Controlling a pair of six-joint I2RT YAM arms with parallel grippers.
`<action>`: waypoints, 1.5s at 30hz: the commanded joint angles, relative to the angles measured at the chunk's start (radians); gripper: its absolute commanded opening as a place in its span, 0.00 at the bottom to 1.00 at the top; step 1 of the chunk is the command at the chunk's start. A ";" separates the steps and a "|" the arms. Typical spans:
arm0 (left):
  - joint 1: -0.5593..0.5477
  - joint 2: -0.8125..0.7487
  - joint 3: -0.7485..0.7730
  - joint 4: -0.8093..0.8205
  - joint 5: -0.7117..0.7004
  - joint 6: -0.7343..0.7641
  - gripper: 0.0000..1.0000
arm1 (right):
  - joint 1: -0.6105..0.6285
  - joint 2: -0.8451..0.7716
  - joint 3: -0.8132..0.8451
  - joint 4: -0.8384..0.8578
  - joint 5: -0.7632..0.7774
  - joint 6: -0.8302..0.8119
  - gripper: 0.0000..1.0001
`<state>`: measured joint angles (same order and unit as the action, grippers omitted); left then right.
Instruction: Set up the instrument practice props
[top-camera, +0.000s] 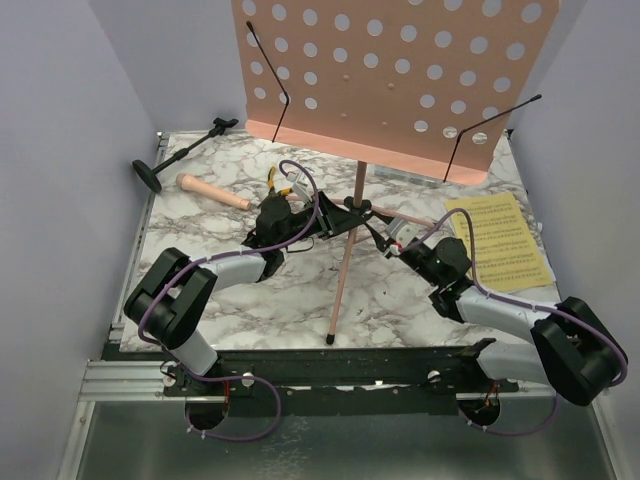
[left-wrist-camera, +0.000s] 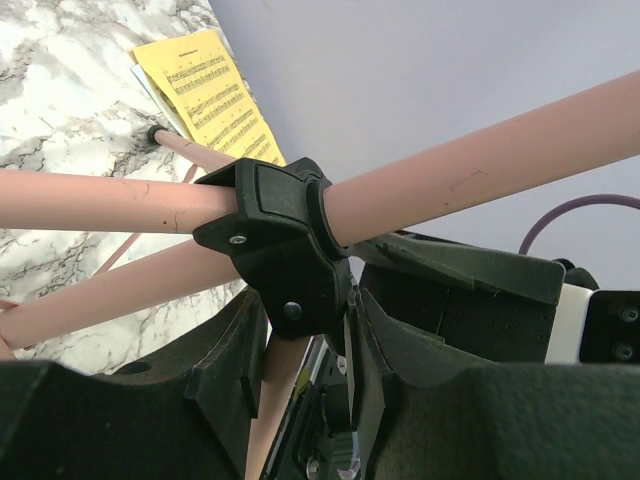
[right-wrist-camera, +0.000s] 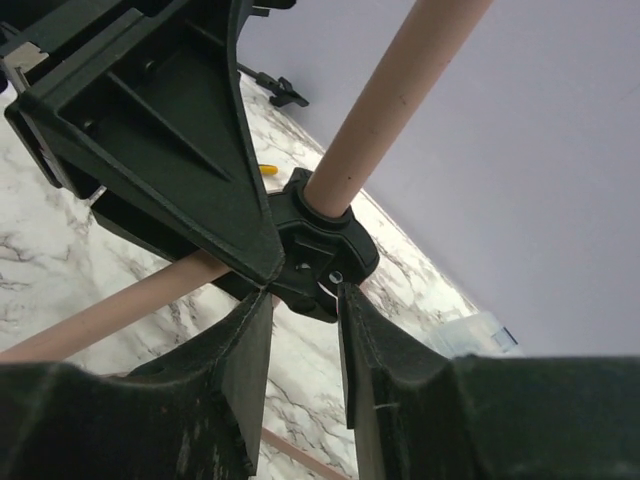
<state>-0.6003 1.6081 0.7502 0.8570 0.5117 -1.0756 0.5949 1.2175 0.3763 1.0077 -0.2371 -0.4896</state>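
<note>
**Top view:** pink music stand (top-camera: 390, 80) upright mid-tabletop (top-camera: 290, 300). Music sheets (top-camera: 500, 240) lie flat at right. Microphone (top-camera: 213, 192) and mic stand (top-camera: 185, 150) lie at left.

**Left wrist view:** left pincer (left-wrist-camera: 310, 350) narrow, clasping the stand's black hub (left-wrist-camera: 275, 240).

**Right wrist view:** right pincer (right-wrist-camera: 303, 330) narrow, its tips at the hub's lower edge. Whether it grips cannot be told.

Pale grey arm links (top-camera: 235, 266), bulky black joints (top-camera: 175, 295), looping purple cables (top-camera: 300, 172); left pincer (left-wrist-camera: 305, 335) and right pincer (right-wrist-camera: 303, 300) matte black
</note>
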 joint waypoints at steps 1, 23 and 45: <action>-0.010 0.048 -0.038 -0.217 0.083 0.024 0.00 | 0.004 0.037 0.020 0.085 -0.022 -0.011 0.35; -0.006 0.016 -0.030 -0.217 0.112 0.004 0.49 | 0.005 0.037 0.014 -0.089 0.160 0.528 0.00; -0.037 -0.127 -0.146 -0.193 -0.004 0.045 0.73 | 0.005 -0.025 0.228 -0.762 0.343 1.300 0.00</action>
<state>-0.6117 1.4563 0.5758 0.6621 0.5430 -1.0782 0.5976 1.1778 0.5339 0.6033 0.0296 0.5381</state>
